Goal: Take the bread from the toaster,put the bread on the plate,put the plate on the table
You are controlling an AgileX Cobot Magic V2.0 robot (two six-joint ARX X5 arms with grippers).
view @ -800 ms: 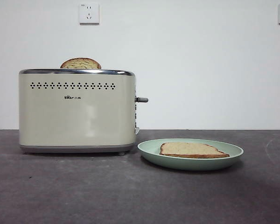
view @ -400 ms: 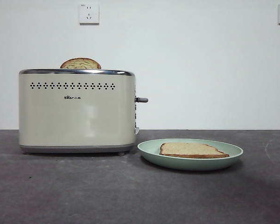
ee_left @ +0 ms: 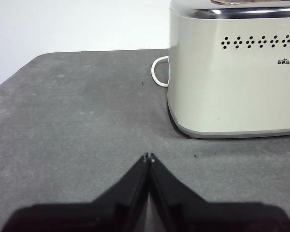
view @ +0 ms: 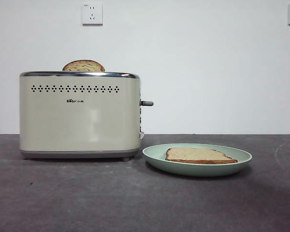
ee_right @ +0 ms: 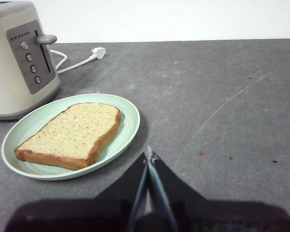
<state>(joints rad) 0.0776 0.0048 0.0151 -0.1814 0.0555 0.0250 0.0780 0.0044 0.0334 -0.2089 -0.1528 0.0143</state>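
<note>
The bread (view: 199, 155) (ee_right: 71, 134), a pale tan slice with brown crust, lies flat in the mint-green plate (view: 156, 154) (ee_right: 129, 121). The plate rests on the dark table (view: 135, 198), just right of the cream toaster (view: 79, 116) (ee_left: 237, 72) (ee_right: 9, 72). A darker speckled slice (view: 83, 65) pokes up from the toaster's slot. My left gripper (ee_left: 148, 157) is shut and empty, low over the table short of the toaster. My right gripper (ee_right: 149, 153) is shut and empty, beside the plate's rim. Neither arm shows in the front view.
The toaster's white cord (ee_left: 157, 72) and plug (ee_right: 97, 51) lie on the table behind it. Its grey side lever (view: 147, 103) (ee_right: 46, 39) sticks out toward the plate. Wall sockets (view: 92, 13) sit on the white back wall.
</note>
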